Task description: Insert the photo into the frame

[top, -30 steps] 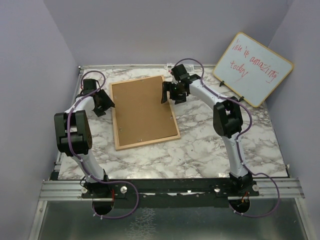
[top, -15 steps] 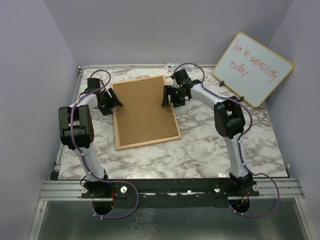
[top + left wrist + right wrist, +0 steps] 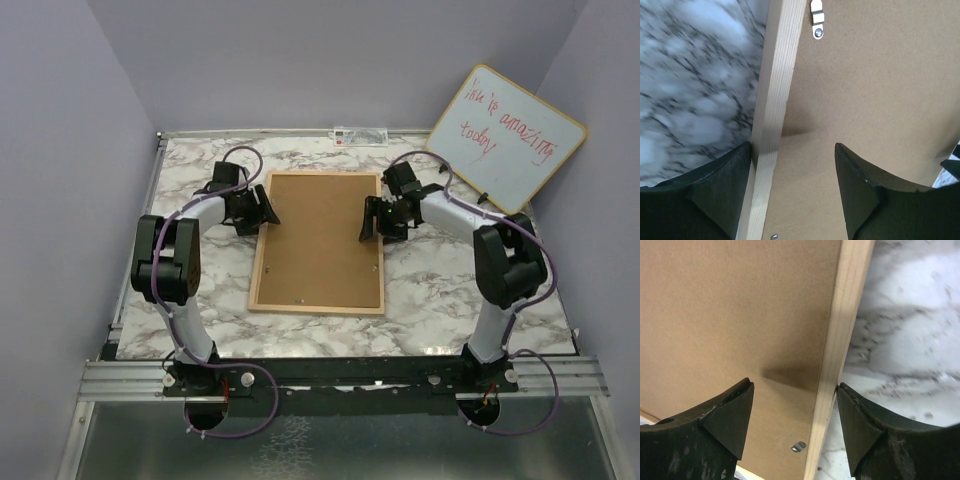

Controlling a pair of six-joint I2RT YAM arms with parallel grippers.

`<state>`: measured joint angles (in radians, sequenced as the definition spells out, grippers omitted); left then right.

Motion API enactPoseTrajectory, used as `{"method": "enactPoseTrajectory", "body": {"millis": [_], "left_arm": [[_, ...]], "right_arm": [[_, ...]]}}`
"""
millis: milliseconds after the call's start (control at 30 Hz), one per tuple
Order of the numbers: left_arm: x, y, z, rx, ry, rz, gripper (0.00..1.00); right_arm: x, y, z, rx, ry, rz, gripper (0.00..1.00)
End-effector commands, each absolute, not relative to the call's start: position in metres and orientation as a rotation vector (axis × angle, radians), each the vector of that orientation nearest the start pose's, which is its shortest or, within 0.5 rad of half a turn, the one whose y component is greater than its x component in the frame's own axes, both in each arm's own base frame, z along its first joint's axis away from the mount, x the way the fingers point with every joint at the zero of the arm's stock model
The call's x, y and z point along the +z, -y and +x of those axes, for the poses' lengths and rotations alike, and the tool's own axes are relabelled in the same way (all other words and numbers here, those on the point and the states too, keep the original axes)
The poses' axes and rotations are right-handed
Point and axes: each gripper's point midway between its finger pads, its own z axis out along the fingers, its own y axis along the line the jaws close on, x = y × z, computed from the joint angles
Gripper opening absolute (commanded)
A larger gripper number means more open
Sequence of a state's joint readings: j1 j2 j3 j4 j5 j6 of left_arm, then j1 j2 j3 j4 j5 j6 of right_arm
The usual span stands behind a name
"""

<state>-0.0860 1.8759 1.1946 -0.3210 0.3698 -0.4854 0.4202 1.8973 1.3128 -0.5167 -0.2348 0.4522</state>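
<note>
The frame [image 3: 315, 308], thin light wood, lies face down mid-table with the brown backing board [image 3: 320, 235] filling it. The photo is hidden. My left gripper [image 3: 265, 212] is open astride the frame's left rail [image 3: 774, 115]: one finger touches the rail's outer side, the other hangs over the backing board [image 3: 870, 80]. My right gripper [image 3: 372, 222] is open astride the right rail [image 3: 840, 330], its outer finger against the rail's outer edge, its inner finger over the board. Neither gripper [image 3: 792, 150] [image 3: 795, 385] is closed on anything.
A wood-edged whiteboard [image 3: 505, 135] with red writing leans at the back right. A small label strip [image 3: 360, 133] lies at the table's back edge. Metal turn clips [image 3: 817, 19] [image 3: 798, 446] sit on the backing. Purple walls enclose the marble table [image 3: 440, 290].
The frame has slid to the right and turned to lie squarer to the table. Both grippers moved right with it, staying at its left and right rails.
</note>
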Motion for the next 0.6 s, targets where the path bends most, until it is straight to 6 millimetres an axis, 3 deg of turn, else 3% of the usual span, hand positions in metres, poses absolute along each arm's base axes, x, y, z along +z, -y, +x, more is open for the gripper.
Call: {"method": "enactPoseTrajectory", "body": {"millis": [0,133,200,300,367,567], "left_arm": [[0.043,0.136,0.37,-0.749,-2.672,-0.395,0.68],[0.045,0.121,0.363,-0.646,-2.682,-0.371,0.72],[0.048,0.12,0.364,-0.645,-2.673,-0.361,0.74],[0.05,0.12,0.364,-0.646,-2.671,-0.36,0.74],[0.048,0.12,0.362,-0.648,-2.679,-0.354,0.74],[0.044,0.121,0.357,-0.656,-2.695,-0.35,0.73]], "right_arm": [[0.082,-0.215,0.362,0.547,-2.617,0.036,0.71],[0.089,-0.175,0.361,0.312,-2.579,0.237,0.74],[0.097,-0.169,0.362,0.288,-2.547,0.285,0.74],[0.099,-0.19,0.36,0.443,-2.554,0.217,0.72],[0.093,-0.204,0.356,0.533,-2.597,0.19,0.65],[0.067,-0.206,0.352,0.523,-2.665,0.27,0.61]]}}
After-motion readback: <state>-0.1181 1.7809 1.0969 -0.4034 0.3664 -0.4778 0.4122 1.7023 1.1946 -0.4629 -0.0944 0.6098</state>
